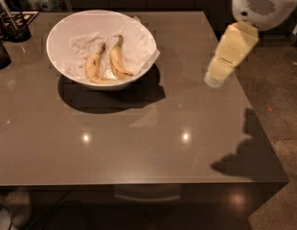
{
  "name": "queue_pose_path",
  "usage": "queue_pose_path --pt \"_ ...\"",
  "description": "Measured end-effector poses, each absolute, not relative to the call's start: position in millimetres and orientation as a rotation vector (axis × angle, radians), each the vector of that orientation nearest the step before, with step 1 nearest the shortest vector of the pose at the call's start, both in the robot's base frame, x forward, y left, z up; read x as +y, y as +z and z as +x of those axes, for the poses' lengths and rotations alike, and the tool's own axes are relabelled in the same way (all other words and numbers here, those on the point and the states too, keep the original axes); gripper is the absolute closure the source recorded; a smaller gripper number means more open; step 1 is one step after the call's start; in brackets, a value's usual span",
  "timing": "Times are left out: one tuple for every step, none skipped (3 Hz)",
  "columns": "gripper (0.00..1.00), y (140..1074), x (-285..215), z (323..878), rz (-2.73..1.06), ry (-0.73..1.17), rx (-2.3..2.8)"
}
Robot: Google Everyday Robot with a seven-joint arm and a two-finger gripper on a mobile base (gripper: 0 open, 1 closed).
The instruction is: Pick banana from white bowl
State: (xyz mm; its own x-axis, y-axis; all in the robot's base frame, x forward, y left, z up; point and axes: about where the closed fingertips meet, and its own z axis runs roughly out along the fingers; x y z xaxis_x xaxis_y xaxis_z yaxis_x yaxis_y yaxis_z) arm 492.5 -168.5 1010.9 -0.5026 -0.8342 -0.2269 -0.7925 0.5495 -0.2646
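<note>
Two bananas lie in the white bowl (60,47), the gripper (214,78) well right.

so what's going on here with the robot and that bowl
The robot's gripper hangs over the right side of the table, well to the right of the white bowl, and it touches nothing. The bowl is lined with crumpled white paper and holds two bananas side by side: the longer banana with a greenish stem on the right, and a shorter banana on the left. Nothing has been picked up yet.
</note>
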Motion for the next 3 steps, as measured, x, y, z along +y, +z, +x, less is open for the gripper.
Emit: queue_pose_path --pt "0.00 1018 -142 516 -1.266 -0.209 2.506" --pt "0.00 1022 -106 542 -1.316 -0.219 2.490" --pt "0.00 1024 -95 550 -1.320 -0.213 2.453"
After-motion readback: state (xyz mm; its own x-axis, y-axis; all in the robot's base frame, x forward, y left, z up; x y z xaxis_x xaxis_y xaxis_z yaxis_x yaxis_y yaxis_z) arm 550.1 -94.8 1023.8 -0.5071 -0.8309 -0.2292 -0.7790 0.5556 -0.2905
